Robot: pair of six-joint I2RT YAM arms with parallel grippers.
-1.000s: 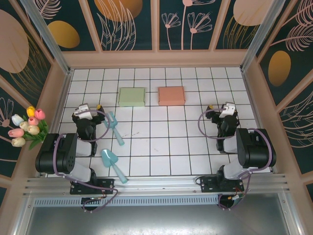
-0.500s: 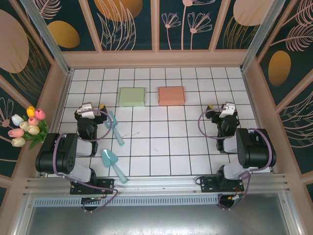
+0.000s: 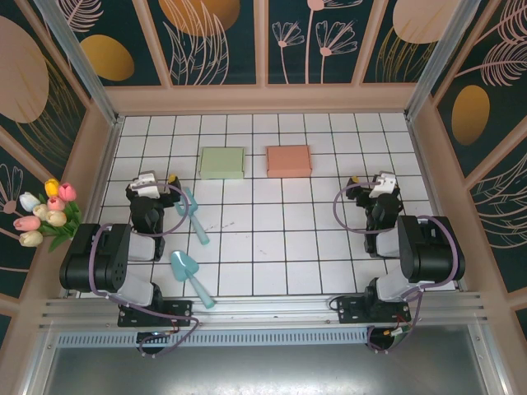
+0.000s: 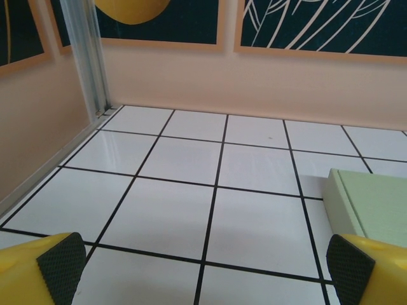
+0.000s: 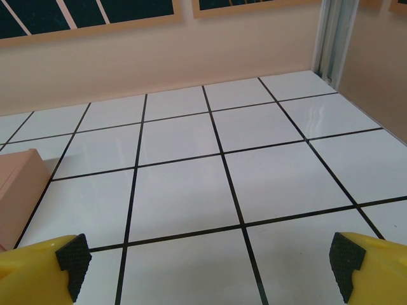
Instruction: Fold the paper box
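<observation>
Two flat paper boxes sit side by side toward twelve o'clock on the tiled desk (image 3: pixel 272 247). The green box (image 3: pixel 222 162) is at eleven and the pink box (image 3: pixel 289 160) just past twelve, each with its long axis running nine to three. The left pincer (image 4: pixel 203 260) and right pincer (image 5: pixel 210 260) both gape wide, gripping nothing.

White tiled floor (image 3: pixel 272 230), black grid, under me. Peach wall (image 3: pixel 263 99) along its far edge; dark floral panels (image 3: pixel 210 41) above that. Aluminium post (image 3: pixel 79 62) at its far-left corner. Tulips (image 3: pixel 45 216) beyond its left edge.
</observation>
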